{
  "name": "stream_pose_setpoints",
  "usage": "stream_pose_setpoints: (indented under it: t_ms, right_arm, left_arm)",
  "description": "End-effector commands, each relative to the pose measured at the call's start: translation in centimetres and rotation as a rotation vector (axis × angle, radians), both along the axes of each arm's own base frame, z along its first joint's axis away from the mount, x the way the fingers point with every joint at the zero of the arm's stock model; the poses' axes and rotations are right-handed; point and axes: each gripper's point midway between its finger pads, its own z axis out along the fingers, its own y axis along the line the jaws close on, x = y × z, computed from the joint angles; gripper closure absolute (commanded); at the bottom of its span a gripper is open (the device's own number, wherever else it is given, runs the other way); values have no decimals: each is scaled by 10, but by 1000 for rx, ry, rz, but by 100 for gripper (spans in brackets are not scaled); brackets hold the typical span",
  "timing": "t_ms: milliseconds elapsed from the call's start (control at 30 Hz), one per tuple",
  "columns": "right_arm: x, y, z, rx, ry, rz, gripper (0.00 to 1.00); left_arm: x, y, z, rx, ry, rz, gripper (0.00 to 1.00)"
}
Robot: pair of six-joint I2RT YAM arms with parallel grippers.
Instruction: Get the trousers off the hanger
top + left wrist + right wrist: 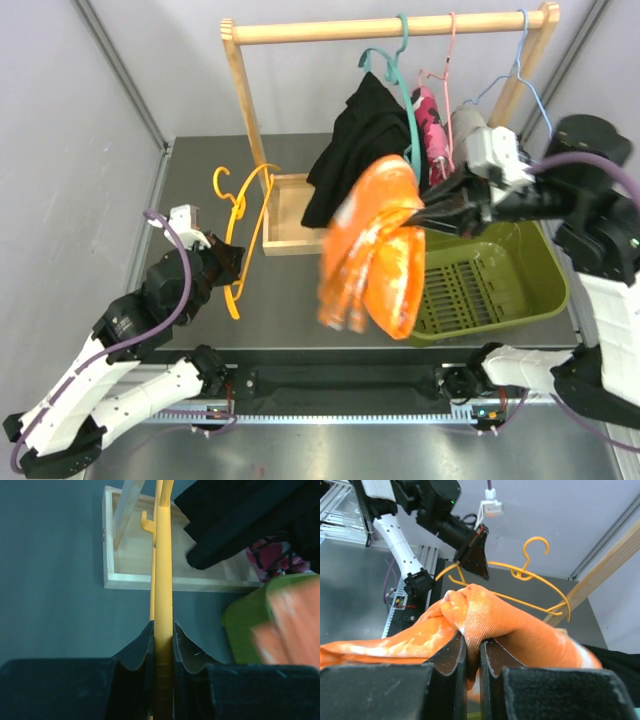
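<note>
My right gripper [420, 215] is shut on the orange trousers [372, 250] with whitish marks; they hang from it in the air left of the green basket, off any hanger. In the right wrist view the orange cloth [490, 615] bunches between the jaws of the gripper [473, 647]. My left gripper [228, 268] is shut on the bare yellow hanger [245, 215], held above the table at the left; the left wrist view shows its bar [162, 580] in the gripper [163, 635]. Black trousers [355, 140] hang on a teal hanger [400, 70]. Pink camouflage trousers [432, 125] hang beside them. Grey trousers are partly hidden.
A wooden rack rail [390, 27] with an upright post [245, 100] on a wooden box base [290, 215] stands at the back. A pink hanger [450, 60] and a blue hanger [520, 60] hang on the rail. A green slatted basket [500, 280] sits at the right.
</note>
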Motion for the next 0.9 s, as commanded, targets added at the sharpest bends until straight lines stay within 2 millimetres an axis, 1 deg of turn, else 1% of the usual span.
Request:
stream_pose_setpoints:
  t_ms: [0,67,100,200,300,367,400,467,567,600,633,700,733,800,833,867]
  right_arm:
    - [-32,-18,43,121,-169,72,100]
    - [-33,-22,41,121,-171,59,100]
    - [-30,-23,37,113,-160,45,100]
    - [-29,-26,31,109,-158,33,100]
    - [-22,-28,14,80,-133,12,100]
    - [-25,-32,8,65,-163,14,100]
    - [-24,-33,-1,47,-145,7,100]
    - [-29,-38,-8,32,-188,14,100]
    - [-37,-46,-23,-1,-206,10,100]
    - [-37,-48,-27,-11,-207,-1,100]
    - [-42,-53,-32,-22,-219,-11,100]
    - [-43,-57,-39,-38,-223,-34,100]
    - [-47,-61,-41,-42,-233,-48,100]
    - [-44,-66,-50,-65,-235,-84,100]
    - [-49,-69,-52,-68,-259,-96,100]
    - [-48,-72,-57,-85,-252,-118,100]
  left_arm:
    - [3,11,1,42,-29,31,100]
    - [1,6,5,34,-45,0,100]
    - [0,5,7,30,-52,-11,100]
    - [-2,2,12,21,-75,-46,100]
    - [-6,0,17,12,-94,-74,100]
    - [-9,0,20,5,-108,-91,100]
    - [-10,0,21,1,-113,-94,100]
    - [-13,1,24,-6,-132,-108,100]
    - [-16,3,28,-11,-155,-123,100]
    - [-17,3,29,-12,-160,-130,100]
    - [-19,4,32,-16,-172,-134,100]
    - [-20,4,33,-17,-180,-139,100]
    - [-21,4,35,-21,-187,-144,100]
    - [-21,4,35,-18,-193,-148,100]
    - [-22,4,35,-20,-195,-154,100]
    - [-22,3,36,-23,-200,-156,100]
